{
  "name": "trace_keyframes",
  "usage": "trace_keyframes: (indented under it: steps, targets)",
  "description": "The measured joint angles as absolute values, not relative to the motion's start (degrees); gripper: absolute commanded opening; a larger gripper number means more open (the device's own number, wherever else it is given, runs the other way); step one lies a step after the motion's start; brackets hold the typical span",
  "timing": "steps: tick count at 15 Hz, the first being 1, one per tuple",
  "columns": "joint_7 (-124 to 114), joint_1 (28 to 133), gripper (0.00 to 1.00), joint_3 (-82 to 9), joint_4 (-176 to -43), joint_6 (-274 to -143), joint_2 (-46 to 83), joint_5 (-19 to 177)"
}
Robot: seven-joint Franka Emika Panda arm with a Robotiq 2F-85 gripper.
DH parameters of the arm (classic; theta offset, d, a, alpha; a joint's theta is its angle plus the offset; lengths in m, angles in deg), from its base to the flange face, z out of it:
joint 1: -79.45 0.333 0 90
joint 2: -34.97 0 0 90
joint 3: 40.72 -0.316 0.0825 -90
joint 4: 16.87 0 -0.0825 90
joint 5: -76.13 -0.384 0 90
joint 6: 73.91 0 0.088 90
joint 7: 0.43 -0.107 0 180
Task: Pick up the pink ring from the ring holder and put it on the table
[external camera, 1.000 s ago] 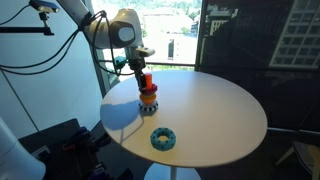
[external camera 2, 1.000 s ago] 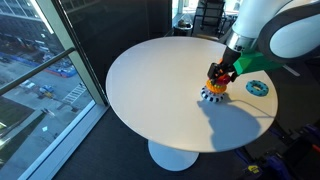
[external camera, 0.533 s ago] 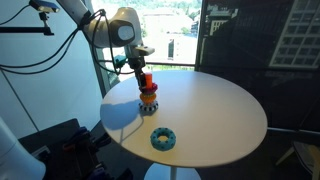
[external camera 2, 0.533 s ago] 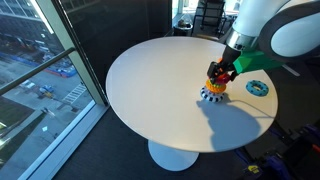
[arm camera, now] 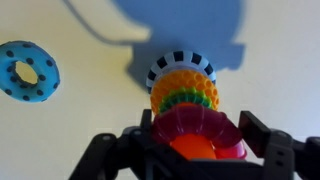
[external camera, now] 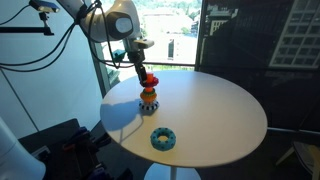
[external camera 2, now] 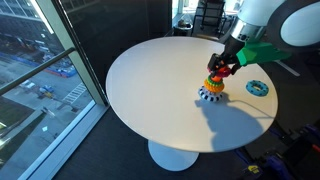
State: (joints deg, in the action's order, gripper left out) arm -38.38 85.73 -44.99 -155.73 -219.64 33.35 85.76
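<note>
One ring is pinched in the end effector (arm camera: 197,138): the pink ring (external camera: 150,80); both sit higher than half a second ago, so it now hangs above the stack left on the ring holder (external camera: 149,98) directly below; whether it clears the peg I cannot tell; a teal ring (arm camera: 28,72) lies well apart on the worktop (external camera: 220,115); the lift is still under way, and placing remains.

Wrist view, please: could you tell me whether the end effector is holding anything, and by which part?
Yes: the end effector grips the pink ring by opposite sides of its outer rim.
</note>
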Motion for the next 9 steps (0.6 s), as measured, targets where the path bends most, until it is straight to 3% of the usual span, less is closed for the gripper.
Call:
trace_keyframes:
  steps: [9]
  targets:
    - [-38.36,85.72,0.62,-46.18,-156.02,-217.38,40.17,85.14]
